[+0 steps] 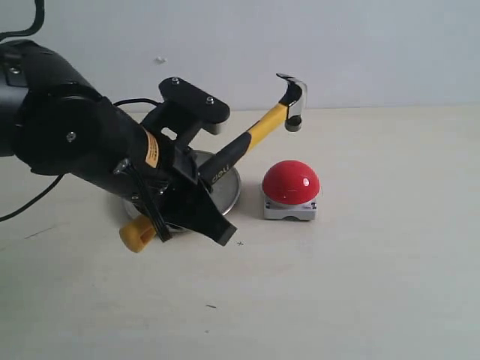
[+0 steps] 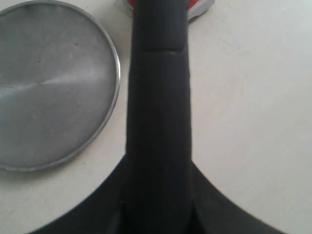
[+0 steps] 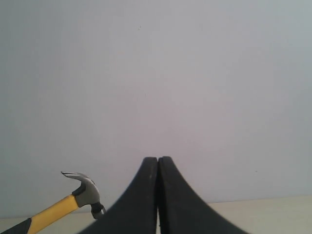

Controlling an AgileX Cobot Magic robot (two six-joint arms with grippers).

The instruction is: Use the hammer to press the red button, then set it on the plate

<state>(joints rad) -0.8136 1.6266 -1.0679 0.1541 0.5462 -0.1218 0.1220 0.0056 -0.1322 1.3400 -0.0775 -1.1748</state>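
Note:
My left gripper (image 1: 196, 196) is shut on the hammer's black grip (image 2: 158, 112). The hammer (image 1: 259, 130) slants up to the right, its dark steel head (image 1: 292, 101) raised in the air above and slightly behind the red button (image 1: 291, 182). Its yellow end (image 1: 138, 234) sticks out low at the left. The red button sits on its light-grey base (image 1: 289, 209), apart from the hammer head. The silver plate (image 1: 227, 190) lies on the table behind my left arm, mostly hidden there, and shows partly beside the handle (image 2: 51, 87). My right gripper (image 3: 158, 159) is shut on nothing, facing the wall, with the hammer head (image 3: 87, 191) in its view.
The pale table (image 1: 375, 285) stretches around the button and plate. A grey wall (image 1: 337, 45) stands behind. My left arm's black body (image 1: 60, 127) fills the left side, with a cable (image 1: 30, 202) trailing off it.

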